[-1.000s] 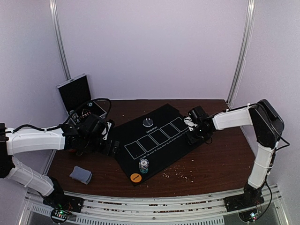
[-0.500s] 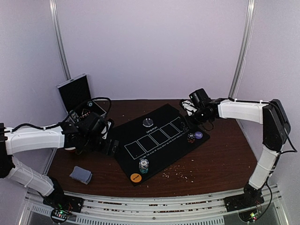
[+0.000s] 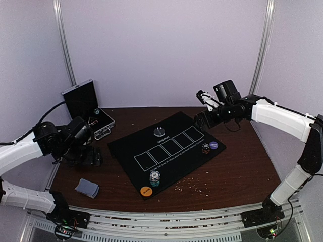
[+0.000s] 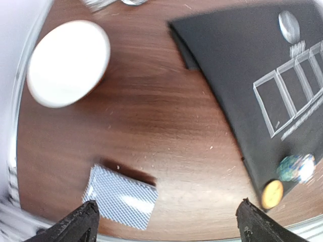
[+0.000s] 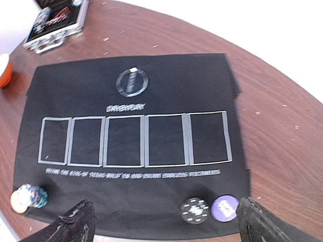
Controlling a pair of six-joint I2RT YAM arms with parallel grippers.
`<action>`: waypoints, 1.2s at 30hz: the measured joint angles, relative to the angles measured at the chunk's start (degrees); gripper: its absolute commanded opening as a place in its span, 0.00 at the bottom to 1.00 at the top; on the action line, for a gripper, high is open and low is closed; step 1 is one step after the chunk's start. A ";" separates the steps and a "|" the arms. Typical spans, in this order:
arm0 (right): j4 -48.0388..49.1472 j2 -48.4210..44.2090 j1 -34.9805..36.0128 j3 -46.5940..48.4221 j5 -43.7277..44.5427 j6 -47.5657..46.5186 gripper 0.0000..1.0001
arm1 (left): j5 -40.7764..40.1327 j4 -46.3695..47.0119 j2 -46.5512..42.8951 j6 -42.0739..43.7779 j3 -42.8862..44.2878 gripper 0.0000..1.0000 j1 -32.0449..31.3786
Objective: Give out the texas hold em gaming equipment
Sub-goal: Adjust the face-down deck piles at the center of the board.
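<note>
Looks mid-layout on the black rectangular fabric mat [image 3: 176, 164], left gripper [image 4: 167, 217] and right gripper [image 5: 167, 214] both spread and empty; calls next for fetching the grey-blue-backed card deck [image 4: 121, 199] lying off-mat, left of the multicoloured chip stack [image 3: 155, 177] and orange round disc [image 3: 146, 191].

Mat [image 3: 166, 151] lying in the middle of the table [image 3: 242, 171], case [image 3: 88, 108] standing behind-left of it, card deck [image 3: 87, 188] lying on the table left of the mat, chip stack [image 3: 155, 177] and disc [image 3: 146, 191] sitting on its near corner, second stack [image 5: 194, 210] sitting beside second disc [image 5: 224, 207] on its right corner.
</note>
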 measured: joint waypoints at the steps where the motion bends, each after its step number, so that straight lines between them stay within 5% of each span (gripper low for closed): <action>1: -0.26 0.00 0.68 -0.07 -0.26 0.00 1.00 | -0.15 -0.68 -1.22 -2.05 -0.04 0.98 0.04; 7: -1.68 -0.04 5.18 -0.48 -0.26 -0.31 1.00 | 0.13 -4.28 -8.48 -22.69 -6.08 0.98 0.07; 14: -2.12 -0.11 8.52 -1.75 0.26 -0.96 0.99 | 1.05 -9.86 3.32 -39.50 -9.60 0.98 0.07; 23: -3.15 -0.20 10.43 -2.89 1.09 -2.34 0.99 | -0.48 -4.66 4.72 -50.49 -12.98 0.98 0.07; 36: -3.41 -0.20 10.91 -3.61 1.09 -2.86 0.99 | 0.04 6.56 7.19 -53.57 -18.86 0.98 0.20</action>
